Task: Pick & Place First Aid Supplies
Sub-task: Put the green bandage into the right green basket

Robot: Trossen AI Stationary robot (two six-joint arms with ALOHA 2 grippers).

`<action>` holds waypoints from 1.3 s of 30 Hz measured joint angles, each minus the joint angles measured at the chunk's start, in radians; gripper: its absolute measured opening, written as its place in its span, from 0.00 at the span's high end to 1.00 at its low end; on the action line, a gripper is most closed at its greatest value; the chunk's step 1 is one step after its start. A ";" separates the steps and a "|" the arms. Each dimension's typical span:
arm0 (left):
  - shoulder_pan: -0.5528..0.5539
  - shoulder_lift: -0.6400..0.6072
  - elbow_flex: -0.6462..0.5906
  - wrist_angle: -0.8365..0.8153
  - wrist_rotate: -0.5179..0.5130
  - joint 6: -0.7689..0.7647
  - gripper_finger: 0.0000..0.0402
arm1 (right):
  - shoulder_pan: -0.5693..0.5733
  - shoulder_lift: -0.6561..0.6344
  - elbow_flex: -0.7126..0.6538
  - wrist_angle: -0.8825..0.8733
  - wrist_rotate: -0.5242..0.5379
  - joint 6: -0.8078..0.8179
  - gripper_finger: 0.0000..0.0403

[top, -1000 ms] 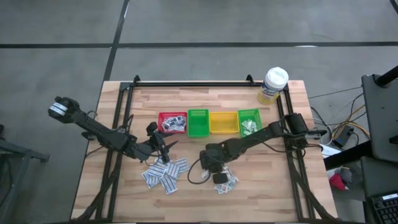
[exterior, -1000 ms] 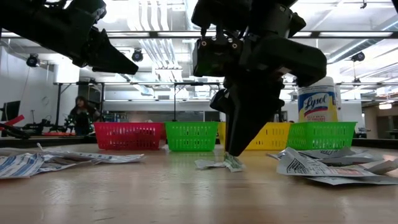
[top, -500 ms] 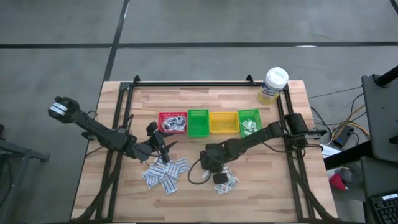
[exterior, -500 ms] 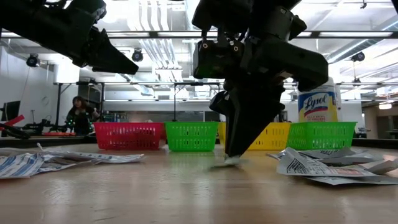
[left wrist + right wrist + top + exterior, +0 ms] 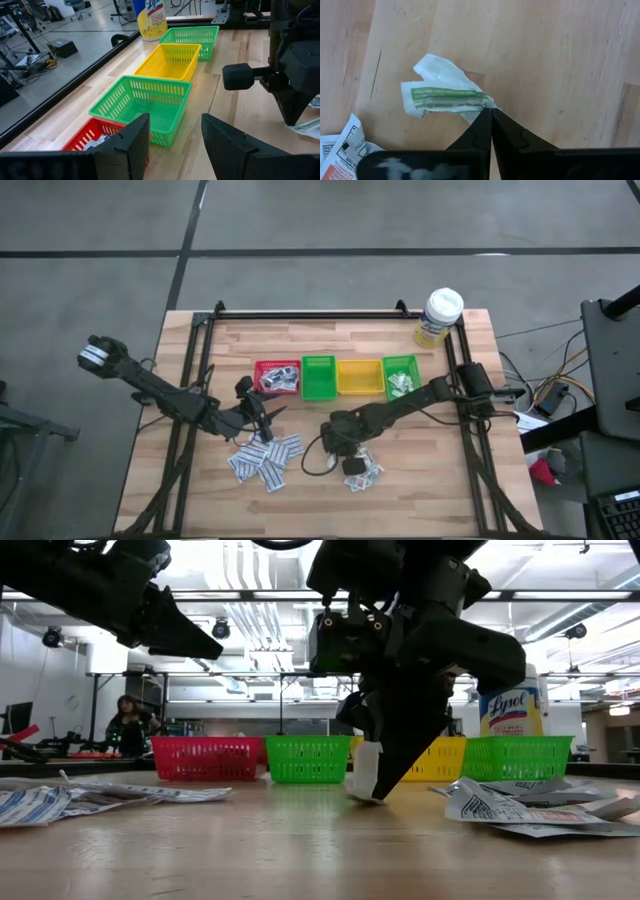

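Note:
A small crumpled white packet with green print (image 5: 445,95) is at the table's middle, in front of the bins, and my right gripper (image 5: 491,112) is shut on it. In the low view this packet (image 5: 366,772) stands tilted up under that gripper (image 5: 385,780). My left gripper (image 5: 262,415) hovers open above the table near the red bin (image 5: 277,376), with nothing between its fingers (image 5: 131,137). Several more white packets (image 5: 265,458) lie flat in a heap in front of it. My right gripper pinches one end of the green-printed packet (image 5: 484,102) between its two fingertips. The fingers come steeply from above, slanting down. The packet stands tilted beside the fingers, its lower edge (image 5: 362,797) at the table top.
A row of bins stands behind: red, green (image 5: 319,377), yellow (image 5: 359,376) and a second green (image 5: 400,376). A white-capped bottle (image 5: 440,316) is at the far right corner. More packets (image 5: 365,473) lie near my right gripper. A person (image 5: 128,725) is far off in the room.
My right gripper has sunk a little onto the green-printed packet and taken hold of it. The packet, which lay flat on the table, now stands tipped up on its edge.

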 joint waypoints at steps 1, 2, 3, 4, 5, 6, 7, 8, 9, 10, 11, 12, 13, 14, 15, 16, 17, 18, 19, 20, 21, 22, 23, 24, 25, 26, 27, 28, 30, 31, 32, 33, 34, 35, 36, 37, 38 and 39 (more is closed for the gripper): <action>0.000 0.000 0.000 0.000 0.000 0.000 0.55 | 0.000 0.002 0.004 -0.008 0.000 0.000 0.98; 0.000 0.000 0.000 0.000 0.000 0.000 0.55 | 0.000 0.003 0.009 -0.017 0.000 0.000 0.98; 0.000 0.000 0.000 0.000 0.000 0.000 0.55 | 0.000 0.003 0.014 -0.029 0.002 0.000 0.98; 0.000 0.000 0.000 0.000 0.000 0.000 0.55 | 0.000 -0.002 0.018 -0.039 0.005 0.000 0.98; 0.000 0.000 0.000 0.000 0.000 0.000 0.55 | 0.000 -0.005 0.023 -0.050 0.015 0.003 0.98; 0.000 0.000 0.000 0.000 0.000 0.000 0.55 | 0.002 -0.009 0.029 -0.060 0.026 0.002 0.98; 0.000 0.000 0.000 0.000 0.000 0.000 0.55 | 0.002 -0.015 0.033 -0.073 0.041 0.000 0.98; 0.000 0.000 0.000 0.000 0.000 0.000 0.55 | 0.003 -0.016 0.036 -0.087 0.054 -0.001 0.98; 0.000 0.000 0.000 0.000 0.000 0.000 0.55 | 0.003 -0.023 0.038 -0.096 0.061 -0.002 0.98; 0.000 0.000 0.000 0.000 0.000 0.000 0.55 | 0.003 -0.027 0.039 -0.106 0.070 -0.005 0.98; 0.000 0.000 0.000 0.000 0.000 0.000 0.55 | 0.002 -0.029 0.040 -0.113 0.082 -0.011 0.98; 0.000 0.000 0.000 0.000 0.000 0.000 0.55 | 0.000 -0.031 0.044 -0.121 0.085 -0.013 0.98; 0.000 0.000 0.000 -0.001 0.000 0.000 0.55 | -0.001 -0.031 0.049 -0.131 0.086 -0.014 0.98; 0.000 0.000 0.000 -0.001 0.000 0.000 0.55 | -0.001 -0.032 0.053 -0.145 0.089 -0.014 0.98; 0.000 0.000 0.000 0.000 0.000 0.000 0.55 | -0.001 -0.034 0.054 -0.154 0.091 -0.014 0.98; 0.000 0.000 0.000 0.000 0.000 0.000 0.55 | 0.000 -0.034 0.054 -0.157 0.092 -0.014 0.98; 0.000 0.000 0.000 0.000 0.000 0.000 0.55 | 0.001 -0.034 0.054 -0.157 0.091 -0.015 0.98; 0.000 0.000 0.000 0.000 0.000 0.000 0.55 | 0.002 -0.034 0.054 -0.161 0.091 -0.015 0.98; 0.000 0.000 0.000 0.000 0.000 0.000 0.55 | 0.002 -0.034 0.054 -0.165 0.089 -0.014 0.98; 0.000 0.000 0.000 0.000 0.000 0.000 0.55 | 0.002 -0.036 0.054 -0.165 0.089 -0.012 0.98; 0.000 0.000 0.000 0.000 0.000 0.000 0.55 | 0.002 -0.037 0.054 -0.167 0.089 -0.011 0.98; 0.000 0.000 0.000 0.000 0.000 0.000 0.55 | 0.001 -0.039 0.054 -0.172 0.089 -0.011 0.98; 0.000 0.000 0.000 0.000 0.000 0.000 0.55 | 0.000 -0.040 0.054 -0.174 0.092 -0.011 0.98; 0.000 0.000 0.000 0.000 0.000 0.000 0.55 | 0.000 -0.041 0.054 -0.175 0.097 -0.011 0.98; 0.000 0.000 0.000 0.000 0.000 0.000 0.55 | 0.000 -0.043 0.054 -0.177 0.106 -0.011 0.98; 0.000 0.000 0.000 0.000 0.000 0.000 0.55 | 0.001 -0.046 0.054 -0.181 0.109 -0.011 0.98; 0.000 0.000 0.000 0.000 0.000 0.000 0.55 | 0.001 -0.050 0.054 -0.183 0.109 -0.009 0.98; 0.000 0.000 0.000 0.000 0.000 0.000 0.55 | 0.001 -0.055 0.055 -0.184 0.110 -0.004 0.98; 0.000 0.000 0.000 0.000 0.000 0.000 0.55 | 0.001 -0.063 0.056 -0.191 0.117 -0.004 0.98; 0.000 0.000 0.000 0.000 0.000 0.000 0.55 | 0.001 -0.066 0.057 -0.197 0.129 -0.004 0.98; 0.000 0.000 0.000 0.000 0.000 0.000 0.55 | 0.001 -0.069 0.058 -0.204 0.136 -0.004 0.98; 0.000 0.000 0.000 0.000 0.000 0.000 0.55 | 0.001 -0.069 0.061 -0.213 0.137 -0.004 0.98; 0.000 0.000 0.000 0.000 0.000 0.000 0.55 | 0.001 -0.070 0.066 -0.224 0.140 -0.003 0.98; 0.000 0.000 0.000 0.000 0.000 0.000 0.55 | 0.001 -0.071 0.071 -0.231 0.144 -0.002 0.98; 0.000 0.000 0.000 0.000 0.000 0.000 0.55 | 0.001 -0.071 0.076 -0.235 0.149 -0.001 0.98; 0.000 0.000 0.000 0.000 0.000 0.000 0.55 | 0.001 -0.071 0.077 -0.237 0.150 -0.003 0.98; 0.000 0.000 0.000 0.000 0.000 0.000 0.55 | 0.001 -0.071 0.078 -0.240 0.150 -0.006 0.98; 0.000 0.000 0.000 0.000 0.000 0.000 0.55 | 0.001 -0.071 0.080 -0.242 0.149 -0.012 0.98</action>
